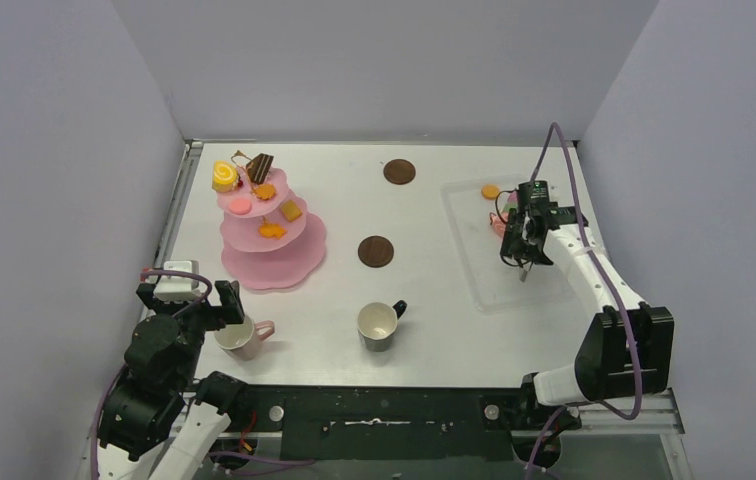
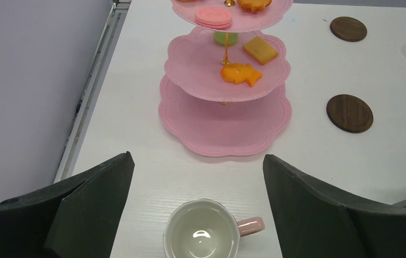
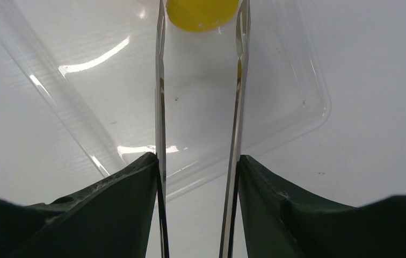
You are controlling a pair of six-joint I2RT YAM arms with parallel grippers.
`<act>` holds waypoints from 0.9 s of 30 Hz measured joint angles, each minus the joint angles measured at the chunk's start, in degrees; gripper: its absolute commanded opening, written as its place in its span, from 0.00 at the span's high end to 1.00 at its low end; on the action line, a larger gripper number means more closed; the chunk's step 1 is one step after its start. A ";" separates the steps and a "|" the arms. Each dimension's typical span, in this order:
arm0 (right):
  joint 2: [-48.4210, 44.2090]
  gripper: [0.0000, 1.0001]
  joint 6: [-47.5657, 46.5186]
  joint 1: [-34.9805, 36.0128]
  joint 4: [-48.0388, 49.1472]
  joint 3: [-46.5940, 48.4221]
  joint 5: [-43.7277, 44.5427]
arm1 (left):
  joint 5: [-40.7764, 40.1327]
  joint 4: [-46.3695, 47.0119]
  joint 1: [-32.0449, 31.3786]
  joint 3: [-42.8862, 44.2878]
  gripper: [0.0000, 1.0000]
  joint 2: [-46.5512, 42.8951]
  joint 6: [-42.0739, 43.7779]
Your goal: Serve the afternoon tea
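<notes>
Right gripper (image 3: 198, 161) clamping tongs (image 3: 160, 80), left gripper (image 2: 196, 157) spread by pink mug (image 2: 201, 234)

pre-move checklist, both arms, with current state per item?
1. Left gripper open: ok.
2. Pink mug upright: ok; between its fingers: not ok, below them.
3. Right gripper shut on tongs: ok.
4. Yellow pastry between the tong tips: ok; pinched: cannot tell.
5. Near coaster and far coaster bare: ok.
6. Black mug on a coaster: not ok, apart from both.
</notes>
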 measured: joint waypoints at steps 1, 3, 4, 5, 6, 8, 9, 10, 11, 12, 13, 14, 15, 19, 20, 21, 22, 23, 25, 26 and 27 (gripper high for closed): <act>0.22 0.47 0.07 -0.26 0.66 -0.07 -0.28 | 0.00 0.02 0.00 0.00 0.10 0.02 0.00; 0.87 0.47 0.09 -0.74 1.73 -0.20 -0.94 | 0.02 0.02 0.00 0.00 0.10 0.09 0.00; 1.31 0.48 0.13 -0.98 2.27 -0.28 -1.25 | 0.02 0.00 0.00 0.00 0.10 0.17 0.00; 1.86 0.50 0.17 -1.18 2.80 -0.46 -1.46 | 0.02 0.02 -0.02 0.00 0.10 0.31 0.00; 2.23 0.51 0.22 -1.33 3.10 -0.61 -1.55 | 0.02 0.00 -0.02 0.00 0.10 0.42 0.00; 2.43 0.53 0.22 -1.38 3.54 -1.07 -1.73 | 0.02 0.02 -0.04 0.00 0.10 0.52 0.00; 2.38 0.54 0.24 -1.38 3.56 -1.33 -1.70 | 0.02 0.02 -0.04 0.00 0.10 0.55 0.00; 2.34 0.54 0.26 -1.38 3.58 -1.44 -1.70 | 0.04 0.02 -0.04 0.00 0.10 0.55 0.00; 2.34 0.54 0.28 -1.38 3.63 -1.51 -1.68 | 0.02 0.02 -0.04 0.00 0.10 0.55 0.00; 2.32 0.55 0.35 -1.38 3.63 -1.55 -1.68 | 0.00 0.00 -0.07 0.00 0.10 0.55 0.00; 2.21 0.55 0.48 -1.38 3.56 -1.55 -1.66 | 0.00 0.02 -0.07 0.00 0.10 0.55 0.00; 2.08 0.56 0.70 -1.36 3.50 -1.55 -1.68 | 0.00 0.02 -0.09 0.00 0.10 0.55 0.00; 1.81 0.56 0.96 -1.25 3.43 -1.55 -1.66 | -0.04 0.02 -0.11 0.00 0.10 0.55 0.02; -0.26 0.57 2.51 -0.02 2.32 -1.55 -1.53 | -0.20 0.00 -0.15 0.00 0.10 1.09 0.07; -1.11 0.57 3.04 0.68 1.97 -1.55 -1.42 | -0.22 -0.02 -0.15 0.00 0.11 1.38 0.13; -2.08 0.57 3.45 1.49 1.66 -1.55 -1.40 | -0.22 -0.02 -0.15 0.00 0.10 1.79 0.15; -2.89 0.57 3.80 2.19 1.42 -1.55 -1.40 | -0.22 -0.02 -0.15 0.00 0.10 2.05 0.17; -3.85 0.57 4.26 3.15 1.14 -1.55 -1.36 | -0.22 -0.02 -0.15 0.00 0.11 2.29 0.17; -5.73 0.58 5.11 5.18 0.48 -1.55 -1.22 | -0.22 -0.04 -0.15 0.00 0.11 2.54 0.17; -6.60 0.58 5.53 6.14 0.17 -1.55 -1.20 | -0.22 -0.02 -0.15 0.00 0.11 2.58 0.17; -7.34 0.58 6.03 7.02 -0.13 -1.53 -1.20 | -0.22 -0.04 -0.15 0.00 0.11 2.62 0.17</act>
